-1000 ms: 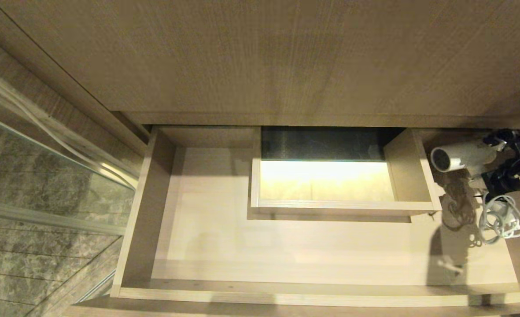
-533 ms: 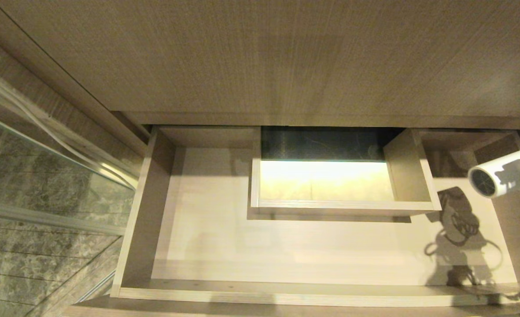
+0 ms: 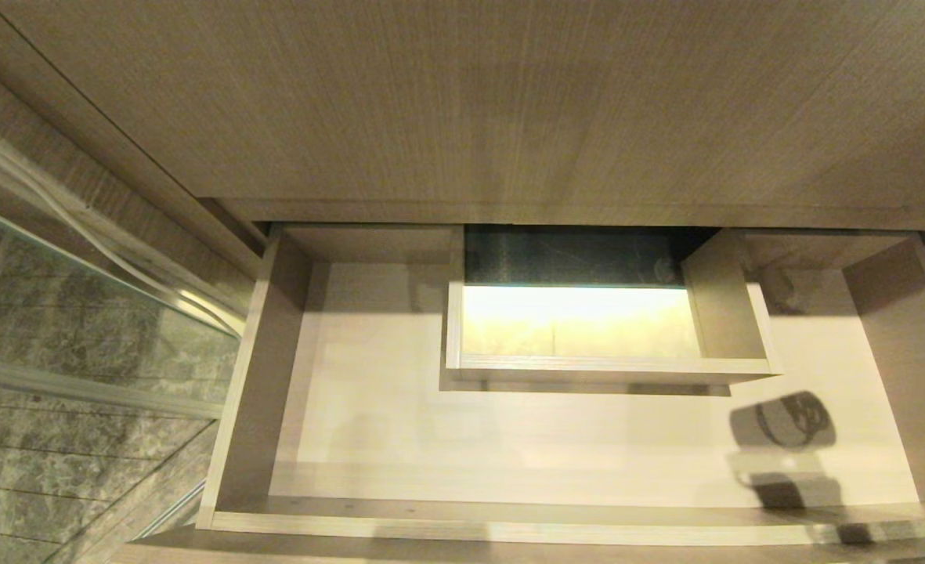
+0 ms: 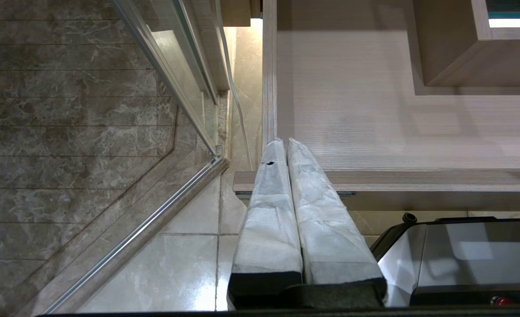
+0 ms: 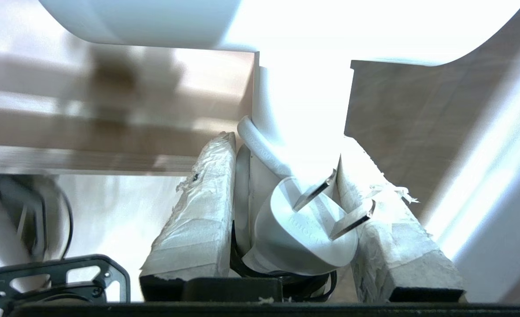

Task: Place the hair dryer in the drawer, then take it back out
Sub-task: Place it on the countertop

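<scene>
Fingers of the right hand [image 5: 286,193] squeeze the white handle of the hair dryer [image 5: 304,110], outside the empty drawer [image 3: 243,376]. It looks light, hard and smooth; its plug [image 5: 299,229] sits between the fingers, against the handle. Holding the handle seems best. The left hand [image 4: 282,145] is pressed together.

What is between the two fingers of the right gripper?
In the right wrist view, the right gripper holds the hair dryer handle between its fingers, with the white plug and cord beside it.
</scene>
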Controlling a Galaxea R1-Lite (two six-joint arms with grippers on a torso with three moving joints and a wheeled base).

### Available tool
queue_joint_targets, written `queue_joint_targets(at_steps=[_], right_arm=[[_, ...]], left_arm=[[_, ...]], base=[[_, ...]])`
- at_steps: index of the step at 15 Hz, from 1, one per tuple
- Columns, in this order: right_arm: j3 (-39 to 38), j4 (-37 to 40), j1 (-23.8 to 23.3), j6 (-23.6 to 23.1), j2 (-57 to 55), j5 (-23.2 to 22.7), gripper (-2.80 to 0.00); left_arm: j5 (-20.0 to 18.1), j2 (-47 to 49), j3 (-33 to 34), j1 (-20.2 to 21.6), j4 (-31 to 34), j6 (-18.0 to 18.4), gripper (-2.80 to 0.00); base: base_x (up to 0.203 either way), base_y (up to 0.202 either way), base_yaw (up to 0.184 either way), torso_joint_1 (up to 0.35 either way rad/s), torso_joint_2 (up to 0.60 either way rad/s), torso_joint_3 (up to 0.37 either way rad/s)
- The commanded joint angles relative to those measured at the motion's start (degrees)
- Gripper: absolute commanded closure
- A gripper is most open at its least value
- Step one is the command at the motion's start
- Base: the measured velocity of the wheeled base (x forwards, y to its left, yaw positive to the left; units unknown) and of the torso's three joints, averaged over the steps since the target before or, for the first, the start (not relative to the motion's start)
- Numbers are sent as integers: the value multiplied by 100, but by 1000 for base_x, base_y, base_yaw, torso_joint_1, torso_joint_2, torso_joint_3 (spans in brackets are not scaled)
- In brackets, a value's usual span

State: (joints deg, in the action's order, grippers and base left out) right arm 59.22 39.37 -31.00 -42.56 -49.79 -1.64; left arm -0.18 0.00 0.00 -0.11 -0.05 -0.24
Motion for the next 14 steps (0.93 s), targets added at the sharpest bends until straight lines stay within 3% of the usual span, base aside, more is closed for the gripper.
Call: queue_joint_targets(at_steps=[1,7,14], right_arm=[[805,384,4,31,1120,-306,0],[2647,378,50,187,1076,-632,0],[3057,-1156,70,303,484,-703,0]], left_arm=[[1,0,0,2,-4,-2,0],[1,0,4,2,-4,-2,0],[1,0,0,2,-4,-2,0]], base=[[0,0,0,0,0,0],[0,0,0,0,0,0],[0,0,0,0,0,0]])
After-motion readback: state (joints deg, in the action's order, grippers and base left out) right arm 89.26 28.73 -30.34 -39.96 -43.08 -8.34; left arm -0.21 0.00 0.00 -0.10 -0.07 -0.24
